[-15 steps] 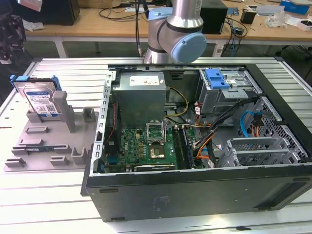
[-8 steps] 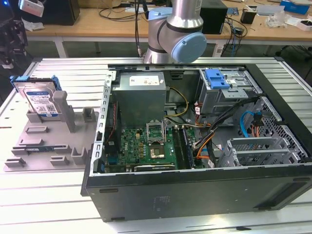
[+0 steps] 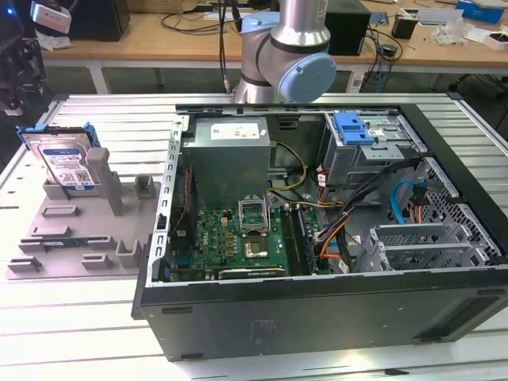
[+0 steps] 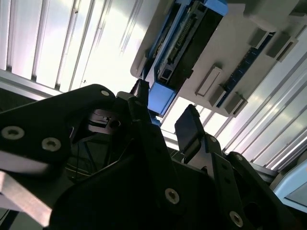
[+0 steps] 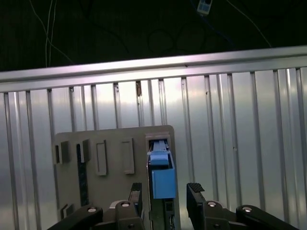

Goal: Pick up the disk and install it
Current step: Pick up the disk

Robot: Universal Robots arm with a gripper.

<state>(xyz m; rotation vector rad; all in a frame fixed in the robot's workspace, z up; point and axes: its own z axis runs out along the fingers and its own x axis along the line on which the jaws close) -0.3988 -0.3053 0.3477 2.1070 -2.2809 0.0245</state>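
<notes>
The ribbed metal table (image 3: 79,333) is the biggest thing here, and it carries everything else. On it, toward the exterior view's right, lies the open black computer case (image 3: 317,317). Inside it are a green circuit board (image 3: 238,230) and a big grey metal box (image 3: 230,159) with a white sticker. My arm (image 3: 290,48) rises behind the case's far wall, its grey tube and pale blue joint cap in view.

On the exterior view's left, just beside the case, sits the flat grey holder (image 3: 87,238) with its slots and posts. The disk (image 3: 67,163) stands on edge in a slot at the holder's far corner, tilted slightly. Its white-and-blue label faces the camera and its blue frame runs around the edges. A grey post stands just in front of it.

My hand (image 5: 165,196) looks down on that corner with its fingers partly open and holding nothing. In both wrist views the disk's blue end (image 5: 163,184) shows in the gap between my two black fingers (image 5: 194,194), with space on either side and no contact. In the second wrist view, the disk's dark underside (image 4: 184,48) runs away from my hand (image 4: 164,103).

Smallest is the bright blue ribbed tab (image 3: 353,127) on top of the drive cage (image 3: 373,155) in the case's far corner, well apart from the disk.
</notes>
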